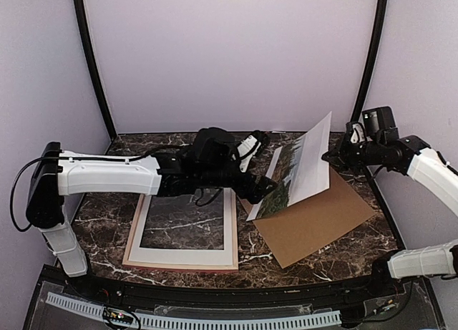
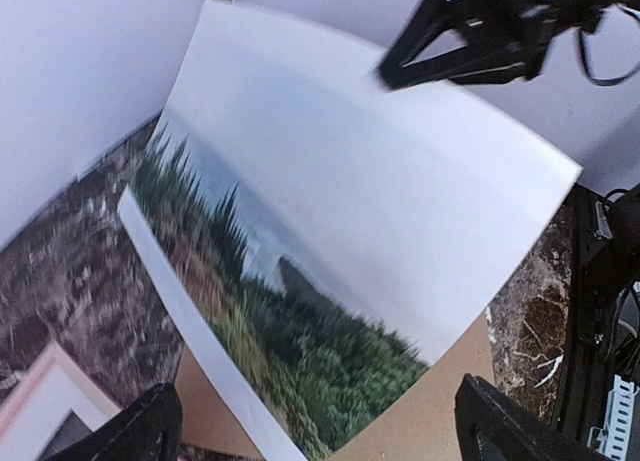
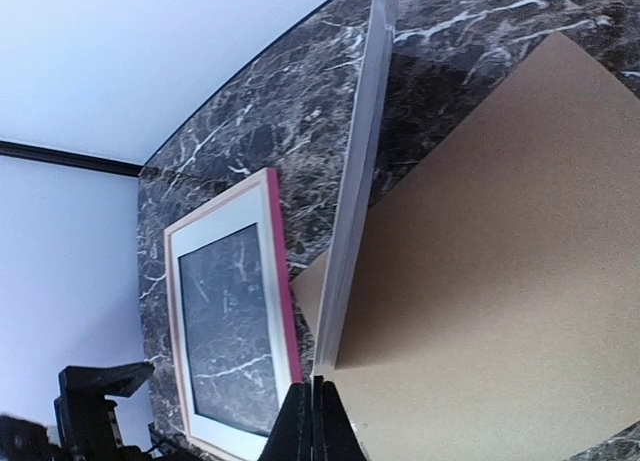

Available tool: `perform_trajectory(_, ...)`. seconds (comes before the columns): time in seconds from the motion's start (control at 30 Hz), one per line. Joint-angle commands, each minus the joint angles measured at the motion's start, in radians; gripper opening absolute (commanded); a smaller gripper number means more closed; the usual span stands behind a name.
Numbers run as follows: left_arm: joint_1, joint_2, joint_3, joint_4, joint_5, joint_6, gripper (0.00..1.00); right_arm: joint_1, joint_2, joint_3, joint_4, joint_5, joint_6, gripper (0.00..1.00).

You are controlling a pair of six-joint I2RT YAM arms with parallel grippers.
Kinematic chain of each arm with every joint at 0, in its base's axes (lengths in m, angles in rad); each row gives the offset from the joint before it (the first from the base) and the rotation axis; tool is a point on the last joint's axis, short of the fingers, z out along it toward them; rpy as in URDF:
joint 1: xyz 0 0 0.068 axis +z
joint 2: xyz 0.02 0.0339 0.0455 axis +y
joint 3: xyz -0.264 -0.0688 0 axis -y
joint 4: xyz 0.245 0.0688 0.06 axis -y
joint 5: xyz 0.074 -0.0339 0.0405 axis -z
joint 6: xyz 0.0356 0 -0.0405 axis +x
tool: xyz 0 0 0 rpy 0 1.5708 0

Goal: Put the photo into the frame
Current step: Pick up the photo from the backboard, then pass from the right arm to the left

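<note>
Right gripper (image 3: 313, 421) pinches the photo (image 1: 297, 174) by its top edge; sheet stands tilted, bottom edge on brown board (image 1: 315, 222). The left wrist and top external views show the print clearly, with left gripper (image 2: 315, 426) spread wide. Frame (image 3: 284, 281) lies flat just beside the board.

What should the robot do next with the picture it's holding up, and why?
Probably the left gripper should take hold of the photo next: the right one pinches the photo's edge, tilted, bottom on the brown board beside the frame. The left gripper is open, empty.
</note>
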Motion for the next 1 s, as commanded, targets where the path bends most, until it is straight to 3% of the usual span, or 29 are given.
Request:
perform_trajectory(0.0, -0.080, -0.041, -0.019, 0.111, -0.091, 0.199, 0.99, 0.055, 0.035, 0.090, 0.057, -0.078, 0.072, 0.00)
perform_trajectory(0.23, -0.149, 0.010, 0.031, 0.133, -0.130, 0.339, 0.99, 0.111, 0.070, 0.170, 0.093, -0.095, 0.123, 0.00)
perform_trajectory(0.47, -0.159, 0.086, 0.084, 0.163, -0.333, 0.386, 0.97, 0.136, 0.084, 0.174, 0.120, -0.118, 0.142, 0.00)
perform_trajectory(0.63, -0.159, 0.104, 0.081, 0.193, -0.405, 0.399, 0.82, 0.136, 0.084, 0.169, 0.118, -0.113, 0.139, 0.00)
perform_trajectory(0.97, -0.159, 0.096, 0.053, 0.208, -0.382, 0.393, 0.41, 0.136, 0.104, 0.167, 0.119, -0.112, 0.131, 0.00)
